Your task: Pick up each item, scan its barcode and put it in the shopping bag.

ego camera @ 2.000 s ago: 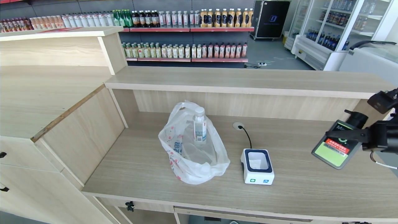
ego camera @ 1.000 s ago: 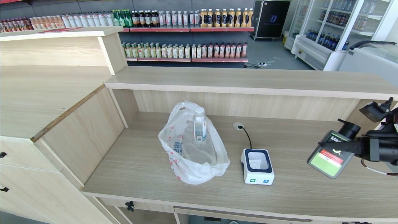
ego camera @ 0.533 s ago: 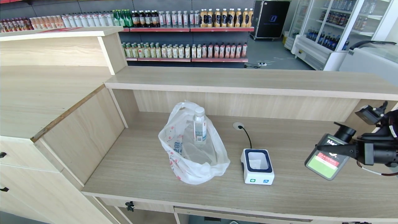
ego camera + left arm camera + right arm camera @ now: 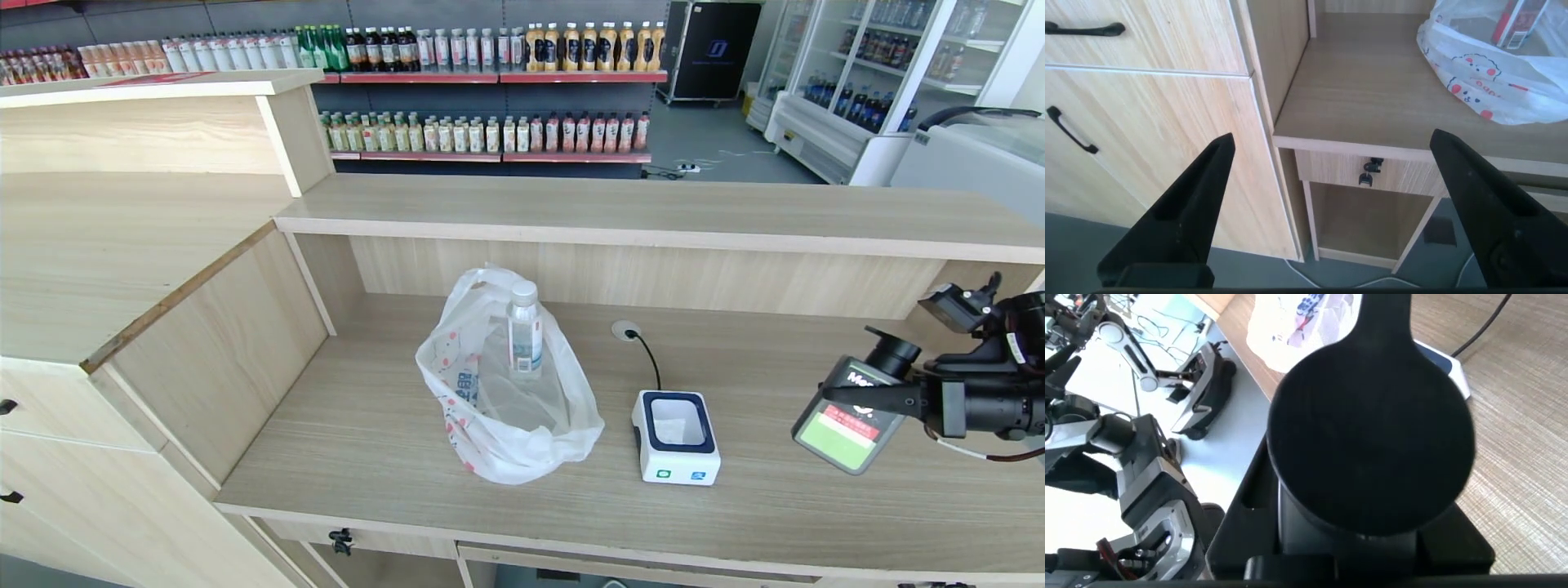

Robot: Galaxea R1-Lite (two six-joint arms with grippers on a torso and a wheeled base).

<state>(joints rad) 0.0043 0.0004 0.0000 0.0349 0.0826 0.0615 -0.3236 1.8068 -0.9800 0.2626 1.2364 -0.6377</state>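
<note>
My right gripper (image 4: 859, 395) is shut on a flat dark bottle (image 4: 842, 428) with a black cap and a green and red label, held tilted above the counter to the right of the scanner (image 4: 676, 437). The bottle's round cap (image 4: 1372, 441) looms close in the right wrist view, with the scanner (image 4: 1447, 364) and shopping bag (image 4: 1300, 317) beyond it. The white plastic shopping bag (image 4: 498, 400) stands open left of the scanner with a clear water bottle (image 4: 524, 331) upright inside. My left gripper (image 4: 1331, 212) hangs open above the counter's front left corner, near the bag (image 4: 1503, 57).
The scanner's black cable (image 4: 649, 355) runs back to a grommet in the wooden counter (image 4: 735, 523). A raised ledge (image 4: 653, 216) borders the back and a side panel (image 4: 220, 343) the left. Drawers (image 4: 1135, 41) lie under the left counter.
The right gripper has carried the dark bottle leftward and lower, closer to the scanner. Bag, water bottle and scanner have stayed put.
</note>
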